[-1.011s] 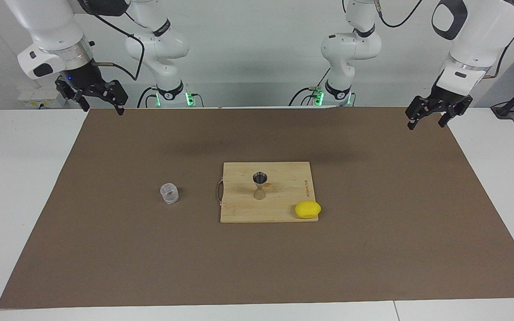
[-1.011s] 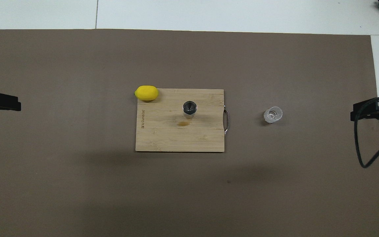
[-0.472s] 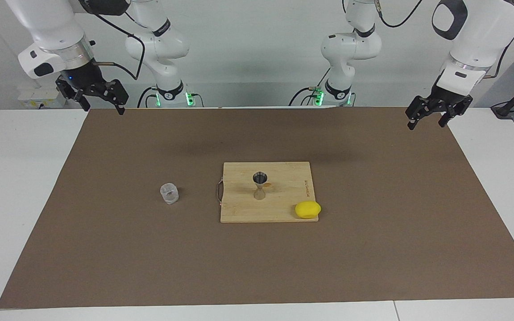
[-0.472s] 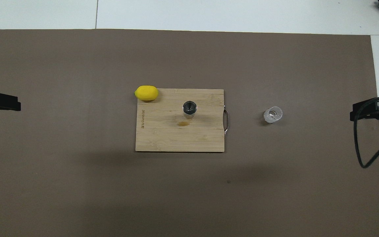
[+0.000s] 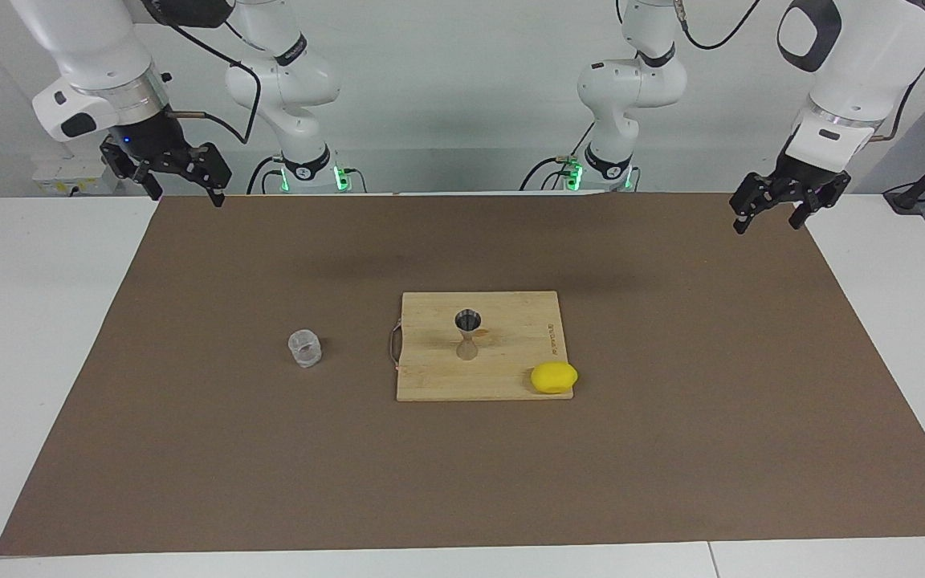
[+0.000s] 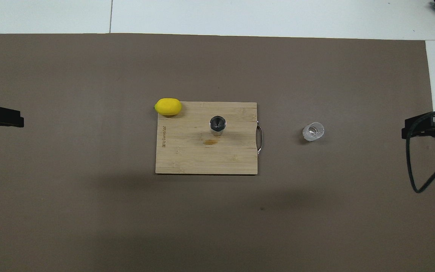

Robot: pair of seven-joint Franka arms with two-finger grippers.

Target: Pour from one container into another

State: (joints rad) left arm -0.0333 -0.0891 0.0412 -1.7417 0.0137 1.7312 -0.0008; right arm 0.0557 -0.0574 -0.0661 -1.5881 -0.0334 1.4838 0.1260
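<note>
Glass tumbler point(image 5: 304, 348) upright on desk, toward right arm's end, well below and apart from right pincer point(image 5: 181, 189); nearer than left pincer point(image 5: 768, 217). Both wide, empty. Jigger point(image 5: 467, 335) upright on board.

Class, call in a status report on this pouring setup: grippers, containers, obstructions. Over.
Left gripper and right gripper open, raised, waiting at the mat's sides. Glass tumbler upright on mat; jigger upright on cutting board. Lemon at board's corner, not obstructing.
</note>
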